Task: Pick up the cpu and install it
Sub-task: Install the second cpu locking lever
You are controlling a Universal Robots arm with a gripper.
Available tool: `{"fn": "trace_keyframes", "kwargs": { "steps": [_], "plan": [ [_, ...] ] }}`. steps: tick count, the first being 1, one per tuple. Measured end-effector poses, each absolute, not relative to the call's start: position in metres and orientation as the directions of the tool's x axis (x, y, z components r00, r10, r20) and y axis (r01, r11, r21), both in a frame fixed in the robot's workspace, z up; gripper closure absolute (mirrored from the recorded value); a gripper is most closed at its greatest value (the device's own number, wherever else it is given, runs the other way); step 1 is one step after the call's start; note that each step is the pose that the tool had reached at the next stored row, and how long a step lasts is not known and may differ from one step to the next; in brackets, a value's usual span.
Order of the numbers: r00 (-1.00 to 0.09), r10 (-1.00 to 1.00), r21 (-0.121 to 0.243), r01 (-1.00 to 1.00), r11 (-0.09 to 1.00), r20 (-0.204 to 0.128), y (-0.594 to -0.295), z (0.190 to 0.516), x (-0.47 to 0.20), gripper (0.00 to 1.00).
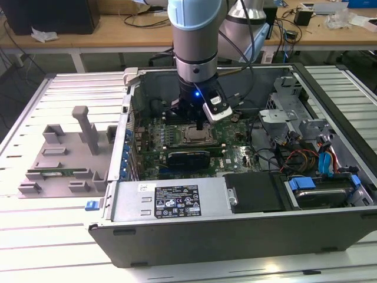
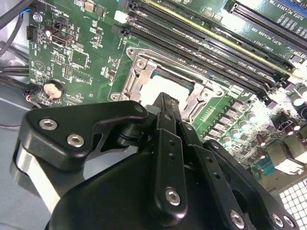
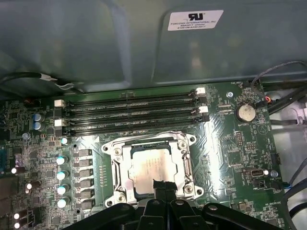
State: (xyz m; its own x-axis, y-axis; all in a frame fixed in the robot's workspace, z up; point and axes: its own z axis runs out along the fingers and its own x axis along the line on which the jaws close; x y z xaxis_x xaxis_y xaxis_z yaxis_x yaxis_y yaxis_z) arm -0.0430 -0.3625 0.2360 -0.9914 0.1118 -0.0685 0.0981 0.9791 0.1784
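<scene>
Reaching down into an open computer case point(image 1: 177, 236), the arm holds its gripper point(image 1: 197, 122) just above the motherboard point(image 1: 177, 144) in the exterior view. Directly under it the cpu point(image 1: 196, 135) lies flat in the metal-framed socket point(image 1: 184, 137), its silver top catching the light. A power supply point(image 1: 177, 200) fills the near side of the case, and a drive cage point(image 1: 294, 118) with blue cables point(image 1: 327, 159) sits toward the exterior view's right. On the slatted table point(image 1: 35, 236), toward the exterior view's left, a grey fixture tray point(image 1: 59, 159) rests right beside the case.

Seen in the second wrist view, the black gripper point(image 2: 165, 101) comes down with its tip over the cpu point(image 2: 165, 86), which sits inside the socket frame point(image 2: 139, 72). Whether the tip touches the chip I cannot tell, but the gripper is closed. Long memory slots point(image 2: 201, 33) run past the socket, and a coin battery point(image 2: 51, 89) sits on the green board off to one side.

Looking at the first wrist view, the cpu point(image 3: 148, 170) is seated squarely in the socket point(image 3: 117, 167), the metal frame around it on all sides. The gripper tip point(image 3: 161, 188) overlaps the chip's nearest edge. Four memory slots point(image 3: 129, 110) lie beyond the socket, a row of capacitors point(image 3: 61, 179) stands beside it, and the coin battery point(image 3: 246, 112) is near the board's far corner.
</scene>
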Motion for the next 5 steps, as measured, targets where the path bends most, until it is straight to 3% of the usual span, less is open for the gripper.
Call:
{"fn": "trace_keyframes", "kwargs": {
  "steps": [5],
  "plan": [
    [-0.991,0.112,0.178,0.098,0.979,-0.068,-0.3625,0.236,-0.0429,0.89]
  ]
}}
